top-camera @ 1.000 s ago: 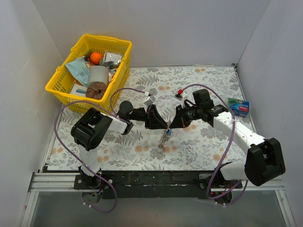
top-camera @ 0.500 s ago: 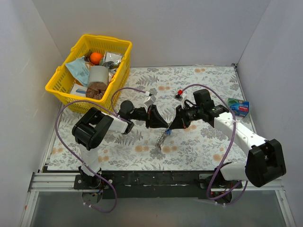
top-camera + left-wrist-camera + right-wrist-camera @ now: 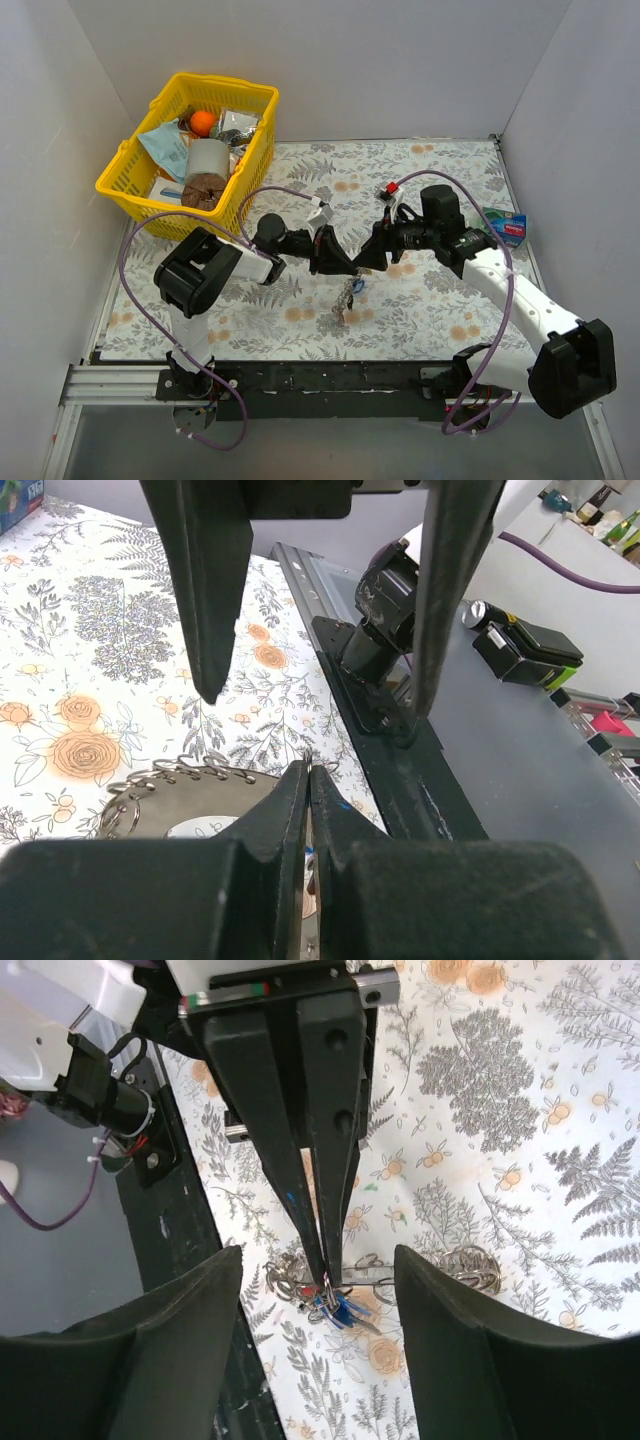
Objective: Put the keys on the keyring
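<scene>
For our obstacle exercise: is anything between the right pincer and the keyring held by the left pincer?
Nothing visible does. The right pincer is open and faces the left pincer, whose shut tips pinch the keyring. Only open air lies between them.

Table cover (image 3: pixel 440 300): off-white, printed with grey ferns and leaf sprays and pale orange roses. Basket (image 3: pixel 125 182): bright yellow plastic with lattice walls. Inside the basket were an orange ball (image 3: pixel 203 122), a grey-and-brown roll (image 3: pixel 208 165) and pale blue and silvery packets. Carton (image 3: pixel 503 226), at the cover's edge far from the basket: teal-blue with red and white print. Keyring (image 3: pixel 165 777): silvery, with a beaded edge. Keys (image 3: pixel 335 1310): blue heads were visible; other colours could not be made out. Left gripper (image 3: pixel 322 1278) and right gripper (image 3: pixel 312 705): matt black fingers. Arm links (image 3: pixel 497 272): white with black joints. Cables (image 3: pixel 122 270): purple. Enclosure walls (image 3: pixel 400 60): plain white.
</scene>
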Controlling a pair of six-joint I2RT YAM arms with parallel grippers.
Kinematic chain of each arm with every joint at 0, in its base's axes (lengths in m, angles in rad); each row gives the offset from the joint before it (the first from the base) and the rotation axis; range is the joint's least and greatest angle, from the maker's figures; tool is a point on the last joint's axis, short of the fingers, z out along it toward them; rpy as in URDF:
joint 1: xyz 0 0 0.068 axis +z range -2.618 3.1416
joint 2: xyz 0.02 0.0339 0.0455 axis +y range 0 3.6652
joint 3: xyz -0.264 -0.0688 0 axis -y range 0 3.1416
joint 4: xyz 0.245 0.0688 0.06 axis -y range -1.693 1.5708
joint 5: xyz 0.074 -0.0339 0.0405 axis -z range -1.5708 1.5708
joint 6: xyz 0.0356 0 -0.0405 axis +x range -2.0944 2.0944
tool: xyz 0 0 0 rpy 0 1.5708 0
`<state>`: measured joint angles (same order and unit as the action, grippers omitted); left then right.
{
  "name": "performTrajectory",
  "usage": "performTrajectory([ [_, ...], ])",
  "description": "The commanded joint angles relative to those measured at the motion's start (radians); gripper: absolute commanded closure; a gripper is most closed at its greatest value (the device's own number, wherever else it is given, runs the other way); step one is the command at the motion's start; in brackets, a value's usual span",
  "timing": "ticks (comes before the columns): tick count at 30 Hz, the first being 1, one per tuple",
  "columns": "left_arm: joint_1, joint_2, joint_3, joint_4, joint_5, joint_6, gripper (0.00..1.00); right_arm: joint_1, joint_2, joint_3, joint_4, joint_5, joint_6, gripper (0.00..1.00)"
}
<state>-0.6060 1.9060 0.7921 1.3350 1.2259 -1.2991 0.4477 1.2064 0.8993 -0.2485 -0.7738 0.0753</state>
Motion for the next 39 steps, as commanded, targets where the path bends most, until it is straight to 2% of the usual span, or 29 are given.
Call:
performTrajectory([
  [1, -0.002, -0.036, -0.019, 0.386, 0.003, 0.044, 1.00, 0.003, -0.073, -0.033, 0.124, -0.012, 0.007, 0.23],
  [4, 0.008, -0.054, -0.031, 0.374, -0.002, 0.063, 1.00, 0.003, -0.099, -0.046, 0.143, 0.001, 0.006, 0.17],
  [12, 0.089, -0.111, -0.079, 0.323, 0.014, 0.112, 1.00, 0.002, -0.110, -0.066, 0.166, -0.028, 0.006, 0.10],
  [15, 0.112, -0.163, -0.083, 0.132, 0.033, 0.219, 1.00, 0.002, -0.114, -0.074, 0.181, -0.032, 0.008, 0.07],
  [17, 0.114, -0.194, -0.083, -0.006, 0.027, 0.372, 1.00, 0.002, -0.116, -0.074, 0.175, -0.025, 0.009, 0.07],
  [18, 0.114, -0.228, -0.070, -0.187, 0.015, 0.433, 1.00, 0.002, -0.116, -0.076, 0.172, -0.024, 0.008, 0.07],
  [19, 0.114, -0.240, -0.059, -0.279, 0.004, 0.568, 1.00, 0.002, -0.116, -0.079, 0.172, -0.022, 0.006, 0.07],
  [21, 0.109, -0.254, -0.036, -0.475, -0.019, 0.665, 1.00, 0.002, -0.113, -0.082, 0.170, -0.018, 0.009, 0.07],
  [22, 0.109, -0.252, -0.024, -0.503, -0.022, 0.693, 1.00, 0.002, -0.113, -0.085, 0.172, -0.018, 0.009, 0.07],
  [29, 0.097, -0.164, -0.031, -0.386, -0.026, 0.632, 1.00, 0.002, -0.110, -0.088, 0.163, 0.002, 0.009, 0.07],
  [39, 0.051, 0.013, 0.016, -0.091, -0.029, 0.428, 0.94, 0.002, -0.120, -0.092, 0.135, 0.030, 0.001, 0.07],
])
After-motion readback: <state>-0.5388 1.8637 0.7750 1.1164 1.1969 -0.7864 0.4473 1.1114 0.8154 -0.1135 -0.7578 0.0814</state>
